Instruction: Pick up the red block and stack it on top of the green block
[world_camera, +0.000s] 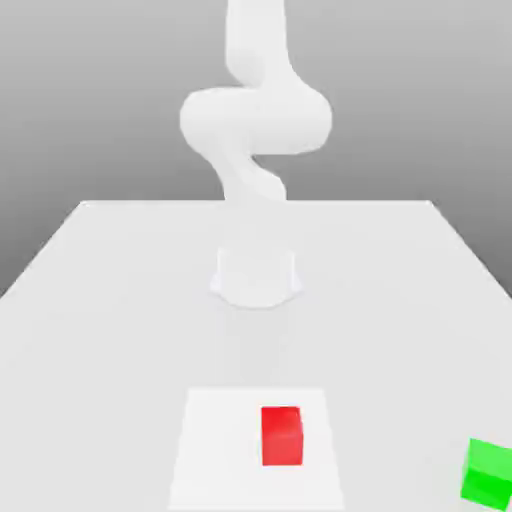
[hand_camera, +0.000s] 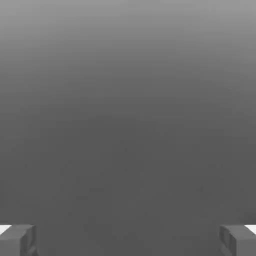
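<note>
The red block (world_camera: 282, 435) sits on the white table near the front, on a slightly brighter square patch (world_camera: 215, 450). The green block (world_camera: 487, 470) rests at the front, toward the exterior view's right, well apart from the red one. In the hand view my gripper (hand_camera: 128, 241) is open: its two grey fingertips (hand_camera: 18, 240) stand far apart with nothing between them, and plain grey background lies beyond. Neither block appears between the fingers.
My white arm (world_camera: 255, 120) rises from its round base (world_camera: 256, 275) at the middle of the table (world_camera: 100, 300) and bends upward out of the picture. The table's far edge runs behind the base.
</note>
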